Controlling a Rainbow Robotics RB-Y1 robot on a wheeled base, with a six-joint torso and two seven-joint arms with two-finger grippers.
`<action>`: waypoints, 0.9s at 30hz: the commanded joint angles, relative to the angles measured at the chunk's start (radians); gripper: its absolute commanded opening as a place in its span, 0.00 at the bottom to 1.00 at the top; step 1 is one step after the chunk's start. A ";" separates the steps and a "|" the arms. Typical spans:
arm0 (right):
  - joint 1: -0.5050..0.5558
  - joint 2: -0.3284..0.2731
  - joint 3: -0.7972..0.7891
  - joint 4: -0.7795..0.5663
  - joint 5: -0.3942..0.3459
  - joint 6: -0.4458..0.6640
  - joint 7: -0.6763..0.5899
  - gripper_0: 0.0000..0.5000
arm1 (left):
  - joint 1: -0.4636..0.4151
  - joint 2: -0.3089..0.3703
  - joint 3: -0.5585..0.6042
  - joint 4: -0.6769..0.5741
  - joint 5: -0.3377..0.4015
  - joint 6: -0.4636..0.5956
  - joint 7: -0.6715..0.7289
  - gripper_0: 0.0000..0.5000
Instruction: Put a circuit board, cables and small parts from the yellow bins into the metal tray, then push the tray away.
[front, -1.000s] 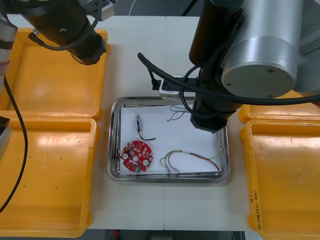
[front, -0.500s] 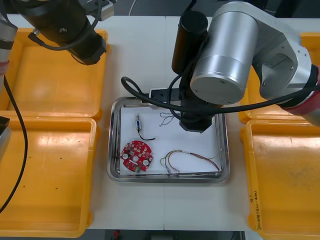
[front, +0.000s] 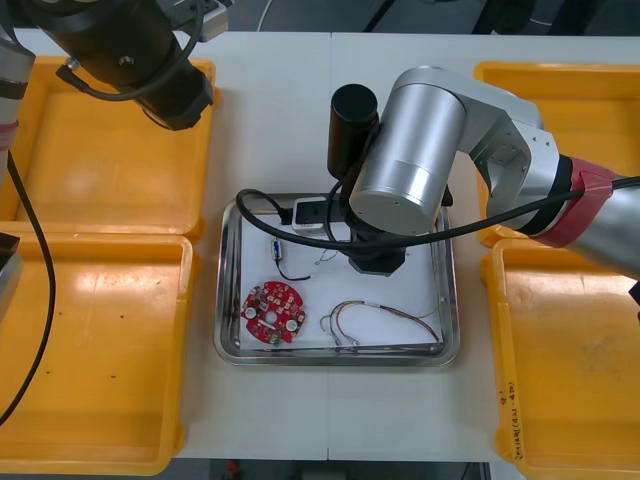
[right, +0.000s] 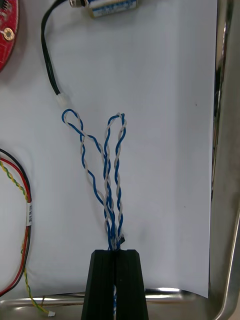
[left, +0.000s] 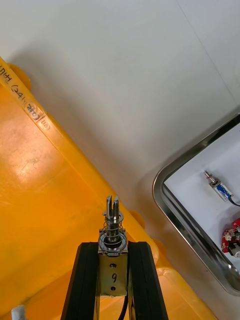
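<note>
Right arm has swung left across the tray.
Right tool pinches the limp, light blue and white cable by its bunched end, trailing in the tray; left tool clenches a small metal part above a yellow bin.

Light table, 2 tops butted; seam along midline, near-to-far.

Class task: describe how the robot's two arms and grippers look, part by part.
The right arm is a fat silver cylinder with black joints, a red band and a looping black cable. The left arm is black and rounded, trailing a thin black cable. The right gripper and left gripper have blocky black fingers.
</note>
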 joint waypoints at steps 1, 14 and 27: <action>-0.040 0.011 0.014 0.025 0.011 -0.009 0.020 0.00 | -0.011 -0.008 0.031 -0.034 0.009 0.007 0.125 0.00; -0.038 0.025 0.039 0.130 0.018 -0.090 0.022 0.00 | -0.011 -0.010 0.031 -0.034 0.011 0.007 0.125 0.00; -0.038 0.025 0.071 0.140 0.020 -0.113 0.003 0.16 | -0.011 -0.010 0.031 -0.034 0.012 0.007 0.125 0.00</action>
